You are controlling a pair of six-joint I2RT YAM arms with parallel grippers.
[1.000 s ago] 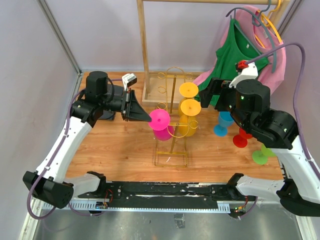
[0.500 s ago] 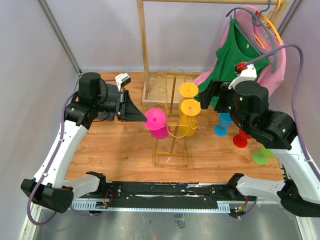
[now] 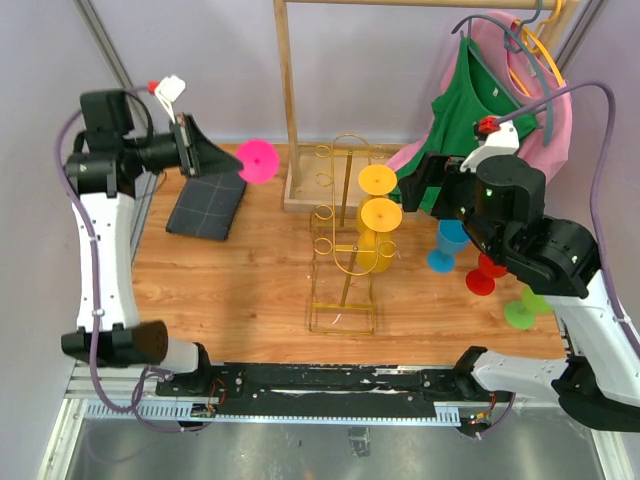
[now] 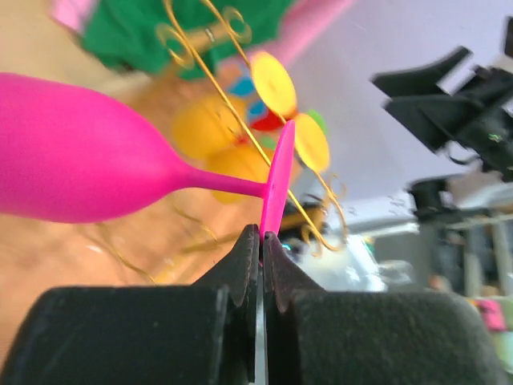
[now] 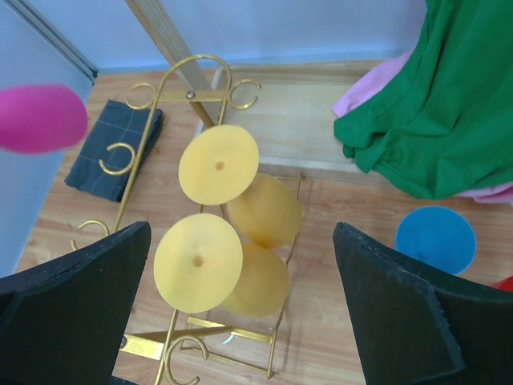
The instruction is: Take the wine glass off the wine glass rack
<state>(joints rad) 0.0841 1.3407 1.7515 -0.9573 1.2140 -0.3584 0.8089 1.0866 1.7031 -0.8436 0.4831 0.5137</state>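
Note:
My left gripper (image 3: 236, 165) is shut on the foot rim of a pink wine glass (image 3: 257, 160) and holds it high at the back left, clear of the gold wire rack (image 3: 343, 240). In the left wrist view the pink glass (image 4: 88, 172) lies sideways, its foot pinched between my fingers (image 4: 244, 257). Two yellow wine glasses (image 3: 379, 215) hang upside down on the rack; they also show in the right wrist view (image 5: 218, 164). My right gripper (image 5: 248, 321) is open and empty above the rack's right side.
A wooden clothes rail base (image 3: 305, 185) stands behind the rack, with green and pink clothes (image 3: 480, 95) hanging at the back right. A dark folded cloth (image 3: 207, 205) lies at the back left. Blue, red and green glasses (image 3: 445, 250) stand on the table at the right.
My left arm has lifted the pink glass off the rack and carried it up and to the back left. The right arm has barely moved.

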